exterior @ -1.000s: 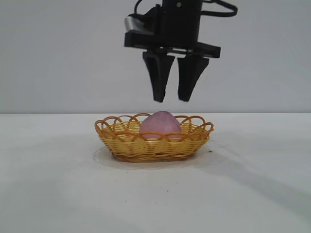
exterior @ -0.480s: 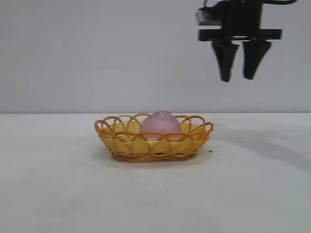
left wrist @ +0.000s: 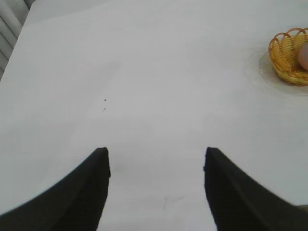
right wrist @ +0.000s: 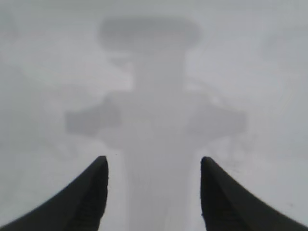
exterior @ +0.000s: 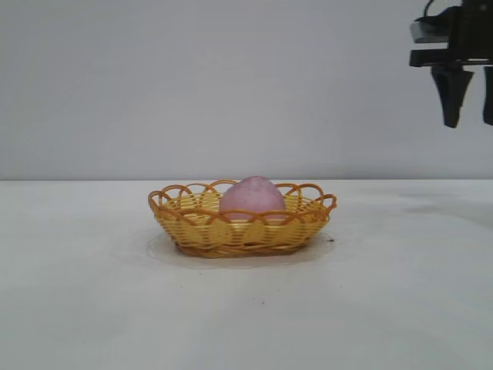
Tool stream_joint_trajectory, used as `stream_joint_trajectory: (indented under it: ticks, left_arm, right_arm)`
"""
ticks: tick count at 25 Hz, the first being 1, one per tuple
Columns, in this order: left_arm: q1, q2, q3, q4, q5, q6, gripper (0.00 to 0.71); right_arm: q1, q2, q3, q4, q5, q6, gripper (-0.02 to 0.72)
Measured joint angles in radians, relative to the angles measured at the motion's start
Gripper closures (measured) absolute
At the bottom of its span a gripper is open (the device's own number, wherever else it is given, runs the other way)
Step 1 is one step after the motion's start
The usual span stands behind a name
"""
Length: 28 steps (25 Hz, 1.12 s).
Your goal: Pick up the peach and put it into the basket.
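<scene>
Task looks complete: peach [exterior: 253, 195] resting inside basket [exterior: 196, 227] at table centre. Right gripper [exterior: 469, 116] empty, jaws parted, high at two o'clock; left gripper [left wrist: 156, 161] idle, parted.

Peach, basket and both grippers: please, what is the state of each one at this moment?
peach: lying inside the basket, not held.
basket: standing upright on the table, holding the peach.
right gripper: open and empty, high at the exterior view's right edge, far from the basket.
left gripper: open and empty, over bare table, away from the basket.
</scene>
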Motion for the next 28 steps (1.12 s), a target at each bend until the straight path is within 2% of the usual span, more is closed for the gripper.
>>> stream_joint_trajectory:
  ticks: [9, 18, 28]
  left_arm:
    - [0.000, 0.000, 0.000, 0.000, 0.000, 0.000, 0.329]
    - [0.000, 0.000, 0.000, 0.000, 0.000, 0.000, 0.329]
    - [0.000, 0.000, 0.000, 0.000, 0.000, 0.000, 0.329]
  right_arm:
    - [-0.005, -0.187, 0.100, -0.012, 0.002, 0.000, 0.342]
    - [-0.005, -0.544, 0.375, -0.017, 0.008, 0.002, 0.342]
    - [-0.005, -1.088, 0.708, -0.017, 0.023, 0.017, 0.342]
